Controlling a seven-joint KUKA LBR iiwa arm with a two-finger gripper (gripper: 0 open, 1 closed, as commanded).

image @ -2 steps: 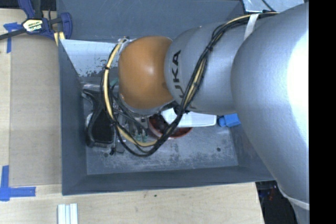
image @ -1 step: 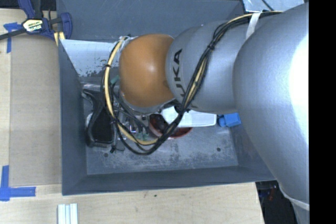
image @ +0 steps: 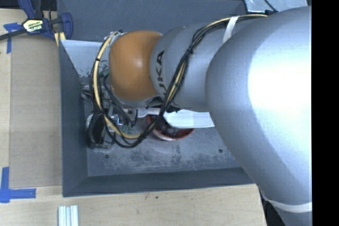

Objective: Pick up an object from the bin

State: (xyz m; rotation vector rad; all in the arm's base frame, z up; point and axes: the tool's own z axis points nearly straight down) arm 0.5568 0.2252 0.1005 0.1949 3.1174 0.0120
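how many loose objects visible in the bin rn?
1: a red round thing, white across its top, on the bin floor near the middle, partly under the arm. The arm may hide more.

Bin [image: 159, 160]: grey metal, matt, floor scuffed and speckled. Arm shell [image: 254, 87]: silver, smooth, satin sheen. Wrist cover [image: 132, 66]: orange, smooth, glossy. Cables [image: 97, 69]: yellow and black, smooth sheathing. Red round thing [image: 175, 134] beneath arm: shiny, plastic-looking.

A round object [image: 174, 133] lies on the bin [image: 159, 168] floor, partly under the arm [image: 249, 87].
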